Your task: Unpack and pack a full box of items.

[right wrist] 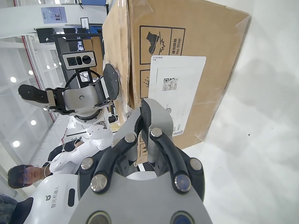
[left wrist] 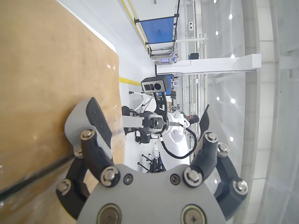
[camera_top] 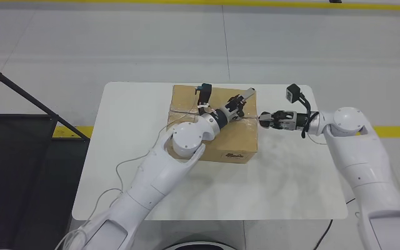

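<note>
A taped brown cardboard box (camera_top: pixel 187 100) stands shut in the middle of the white table (camera_top: pixel 125 156). My left gripper (camera_top: pixel 245 99) lies over the box top near its right edge, open. One pad (left wrist: pixel 98 120) rests on the cardboard (left wrist: pixel 46 71) and the other finger (left wrist: pixel 205 120) hangs in the air. My right gripper (camera_top: pixel 261 120) is level with the box's right top edge, shut, with its tip (right wrist: pixel 142 115) against the taped seam of the box (right wrist: pixel 186 36). Whether it pinches tape is unclear. The left gripper (right wrist: pixel 72 87) shows beyond it.
A white label (right wrist: pixel 177 85) covers part of the box's side. Bare table (right wrist: pixel 257 117) extends to the right of and in front of the box. A black frame (camera_top: pixel 25 156) stands off the table's left edge.
</note>
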Robot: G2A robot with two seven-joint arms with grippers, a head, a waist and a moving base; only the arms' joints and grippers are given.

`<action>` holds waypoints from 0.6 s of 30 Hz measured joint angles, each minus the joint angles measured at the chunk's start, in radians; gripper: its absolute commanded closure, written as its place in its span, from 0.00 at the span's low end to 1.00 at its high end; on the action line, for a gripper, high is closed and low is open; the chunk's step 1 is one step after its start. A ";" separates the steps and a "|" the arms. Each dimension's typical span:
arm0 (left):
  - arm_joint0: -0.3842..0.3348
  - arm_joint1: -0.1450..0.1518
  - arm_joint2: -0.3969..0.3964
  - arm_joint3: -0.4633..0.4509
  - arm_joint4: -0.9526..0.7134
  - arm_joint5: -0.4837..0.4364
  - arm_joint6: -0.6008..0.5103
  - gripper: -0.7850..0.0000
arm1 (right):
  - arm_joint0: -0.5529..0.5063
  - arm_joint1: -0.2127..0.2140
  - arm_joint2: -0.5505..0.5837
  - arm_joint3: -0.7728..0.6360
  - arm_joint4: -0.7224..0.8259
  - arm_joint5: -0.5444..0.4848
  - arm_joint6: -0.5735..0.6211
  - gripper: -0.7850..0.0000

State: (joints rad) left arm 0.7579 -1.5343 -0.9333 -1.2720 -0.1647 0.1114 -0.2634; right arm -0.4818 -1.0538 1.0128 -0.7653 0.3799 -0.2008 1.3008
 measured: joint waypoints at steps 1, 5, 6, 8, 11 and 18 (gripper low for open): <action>-0.001 -0.002 0.002 0.001 0.000 -0.001 0.002 0.00 | 0.001 -0.001 -0.001 0.005 0.004 -0.003 0.001 1.00; -0.006 -0.008 0.009 0.008 0.002 -0.005 0.007 0.00 | 0.002 -0.008 -0.004 0.024 0.025 -0.020 0.004 1.00; -0.007 -0.010 0.010 0.010 0.002 -0.006 0.009 0.00 | 0.002 -0.011 -0.006 0.029 0.031 -0.025 0.006 1.00; -0.008 -0.012 0.011 0.012 0.004 -0.008 0.011 0.00 | 0.003 -0.015 -0.010 0.036 0.041 -0.031 0.013 1.00; -0.008 -0.016 0.011 0.015 0.005 -0.012 0.012 0.00 | 0.006 -0.021 -0.015 0.049 0.055 -0.045 0.017 1.00; -0.002 -0.021 0.006 0.010 0.014 -0.016 0.017 0.00 | 0.016 -0.028 -0.008 0.091 0.081 -0.080 0.023 1.00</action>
State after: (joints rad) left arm 0.7559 -1.5555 -0.9271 -1.2618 -0.1505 0.0955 -0.2459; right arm -0.4657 -1.0815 1.0051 -0.6747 0.4614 -0.2808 1.3235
